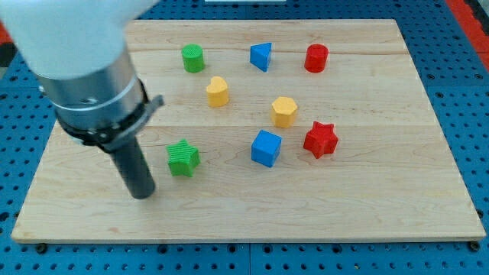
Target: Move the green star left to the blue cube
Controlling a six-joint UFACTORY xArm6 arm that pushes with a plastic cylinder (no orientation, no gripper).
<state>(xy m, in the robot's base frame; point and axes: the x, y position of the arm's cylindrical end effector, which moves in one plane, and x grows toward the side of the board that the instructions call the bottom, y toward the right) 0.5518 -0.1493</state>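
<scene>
You are looking at a wooden board (pixel 367 206) lying on a blue pegboard (pixel 470 92). My tip (pixel 142 194) is resting on the board just to the view's left of the green star (pixel 183 158), slightly lower, not touching it. There is no pincer here, only the rod, so it has no state to tell. The blue cube (pixel 266 147) is sitting to the star's right, well apart, with the red star (pixel 320 139) just beside it

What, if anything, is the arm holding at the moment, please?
Nothing: my tip rests apart from the green star, to the view's left of it.
</scene>
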